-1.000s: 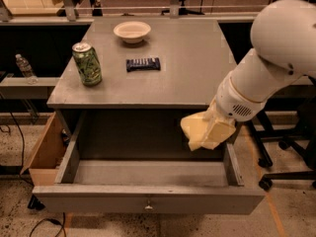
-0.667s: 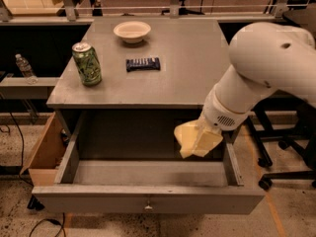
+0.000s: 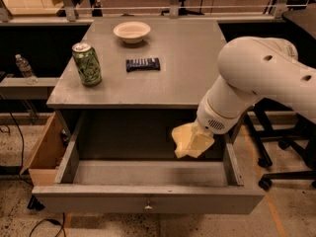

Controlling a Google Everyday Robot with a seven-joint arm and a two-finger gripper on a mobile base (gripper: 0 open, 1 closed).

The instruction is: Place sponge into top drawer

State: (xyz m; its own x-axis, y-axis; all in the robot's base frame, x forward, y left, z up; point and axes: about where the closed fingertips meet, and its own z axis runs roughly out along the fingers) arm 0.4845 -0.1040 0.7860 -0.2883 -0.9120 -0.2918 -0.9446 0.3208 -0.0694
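The top drawer (image 3: 148, 199) of the grey table (image 3: 197, 58) is pulled wide open, with a small metal knob on its front. My gripper (image 3: 191, 142) hangs at the end of the white arm (image 3: 256, 78), just above the drawer's inside near its right wall. A pale yellow lump sits at the gripper, which I take to be the sponge (image 3: 182, 134) held in it. The sponge and the yellowish gripper padding blend together, so their edges are hard to separate. The sponge is not touching the drawer floor.
On the tabletop stand a green can (image 3: 87, 63), a white bowl (image 3: 132, 31) and a dark snack bar (image 3: 142, 63). A tan wooden box (image 3: 47, 149) sits at the drawer's left. A water bottle (image 3: 23, 67) stands far left. Chair legs (image 3: 276, 157) are at the right.
The arm has swung left and lowered, carrying the yellow lump from the drawer's right edge to over its inside. The things on the table have not moved.
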